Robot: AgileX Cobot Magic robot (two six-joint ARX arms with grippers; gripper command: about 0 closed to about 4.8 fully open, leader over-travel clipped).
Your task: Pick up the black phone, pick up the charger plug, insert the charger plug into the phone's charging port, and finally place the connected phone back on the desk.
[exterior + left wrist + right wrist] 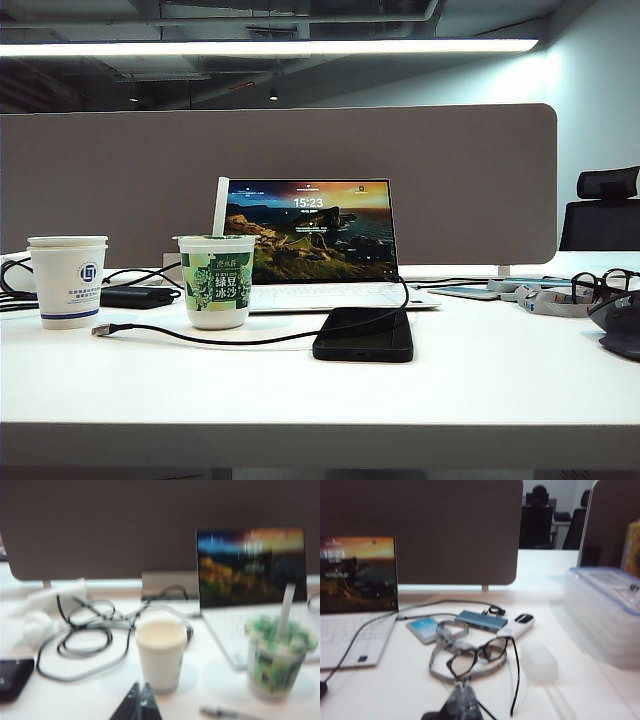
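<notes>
Two grippers, both with jaws together, holding nothing. Left gripper [140,700] only shows in its own wrist view as a dark pointed tip, hanging over the desk [480,385] near a white paper cup [161,652]. Right gripper [462,702] likewise shows only in its wrist view, hanging over the desk just short of a pair of black glasses [475,657]. Neither arm shows in the exterior view.

Black phone [364,334] lies flat on the desk in front of the open laptop [318,240], a bit right of centre, near edge facing the camera. Can't make out the charging port at this distance. Charger plug [103,329] lies on the desk well left of the phone, below and between the white paper cup and the green drink cup [217,281] with the straw. Its black cable [250,341] runs along the desk past the green cup, then loops up over the phone toward the laptop. Plug and phone are apart, not connected.

Left wrist view is blurred; a tangle of black cables [85,630] sits behind the paper cup.
</notes>
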